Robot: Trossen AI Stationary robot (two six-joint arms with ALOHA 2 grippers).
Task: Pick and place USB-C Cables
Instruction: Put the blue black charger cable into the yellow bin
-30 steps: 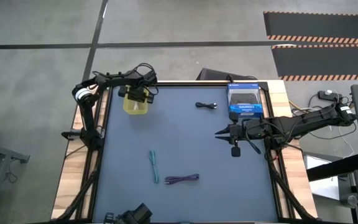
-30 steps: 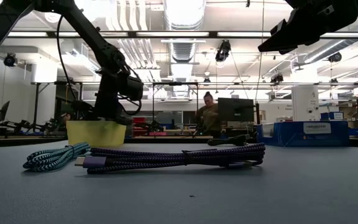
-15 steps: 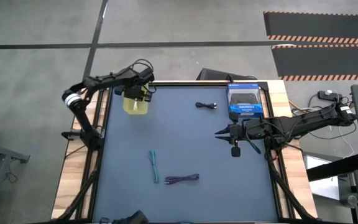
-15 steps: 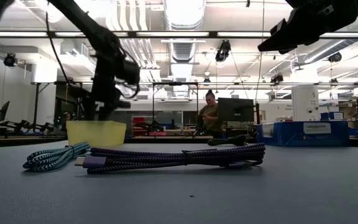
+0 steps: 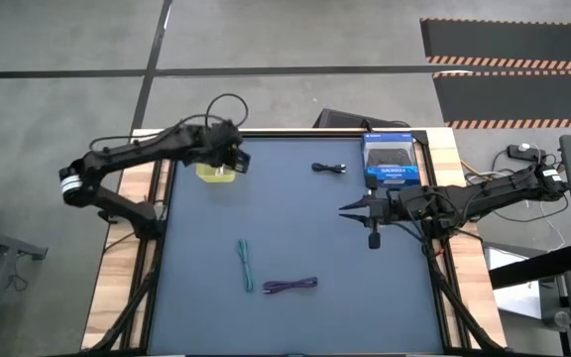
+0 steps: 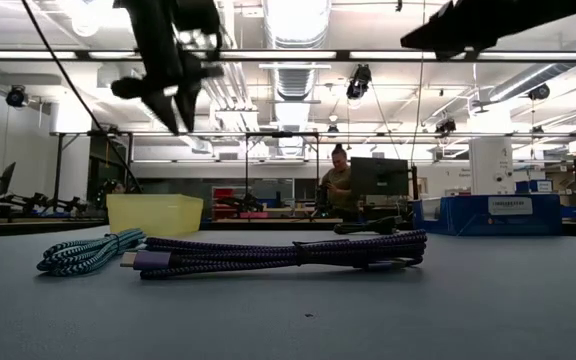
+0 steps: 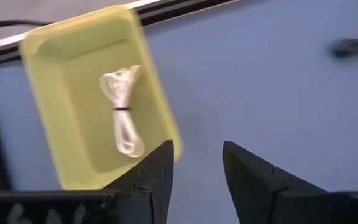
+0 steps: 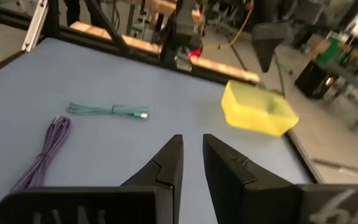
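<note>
The yellow bin [image 5: 213, 172] stands near the table's far left corner, and a white bundled cable [image 7: 123, 112] lies in it. My left gripper [image 7: 197, 168] hangs open and empty above the bin [image 7: 98, 93], high over it in the low view [image 6: 176, 100]. The black cable [image 5: 329, 169] lies near the far edge. The green cable [image 5: 247, 265] and the purple cable [image 5: 290, 286] lie flat toward the near edge. My right gripper [image 5: 345, 209] hovers over the table's right half, pointing left, with a narrow gap between its fingers [image 8: 192, 155], holding nothing.
A blue box [image 5: 390, 162] sits at the far right of the table, beside the black cable. In the low view the green [image 6: 88, 250] and purple [image 6: 288, 252] cables lie in front of the bin [image 6: 155, 213]. A person stands at a monitor in the room behind.
My left gripper has risen from the yellow bin's rim to well above it, while its arm has swung out toward the table's left. The bin and the cables on the table have stayed where they were. My right gripper has risen a little.
</note>
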